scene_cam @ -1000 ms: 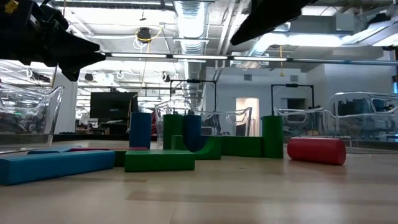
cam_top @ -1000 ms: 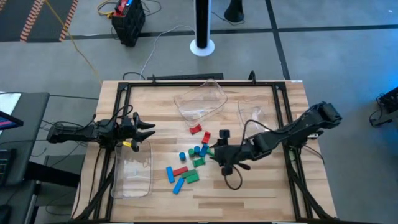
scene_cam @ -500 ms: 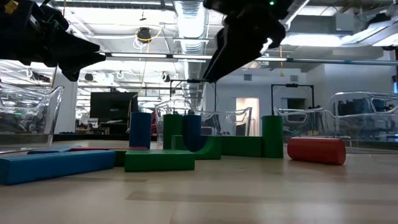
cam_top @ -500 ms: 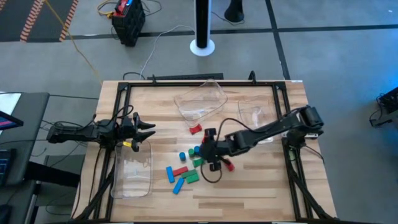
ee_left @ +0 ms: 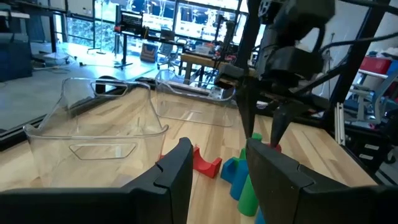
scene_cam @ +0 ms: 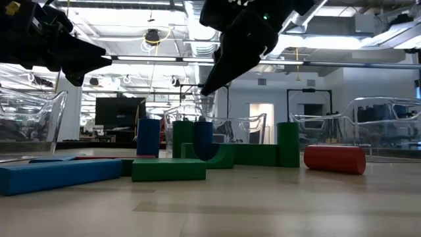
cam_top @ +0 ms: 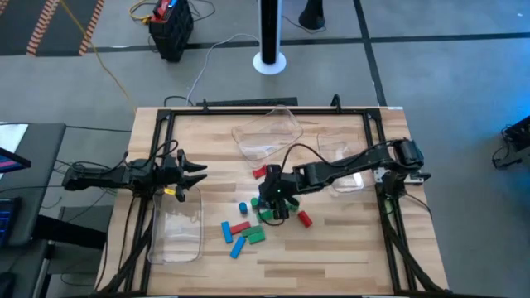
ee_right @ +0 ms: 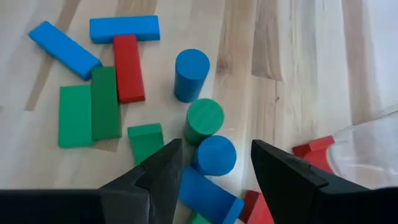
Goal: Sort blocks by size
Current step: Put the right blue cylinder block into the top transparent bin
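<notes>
Right claw (ee_right: 211, 168) released, empty, pointing down just above blue cylinder (ee_right: 214, 154) among blocks (cam_top: 252, 219) mid-bench (cam_top: 348, 248); arm stretched across from right edge. Left claw (cam_top: 199, 174) parted, empty, over tray (cam_top: 174, 236). Low view alone reveals height clear of blocks.

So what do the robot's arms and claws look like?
Both arms are thin, dark and jointed, like black sticks with elbows. The right arm has a black cable looping over it. Each ends in a claw with two chunky dark fingers: the left claw has a little yellow mark under it, and the right claw is black all over.
</notes>
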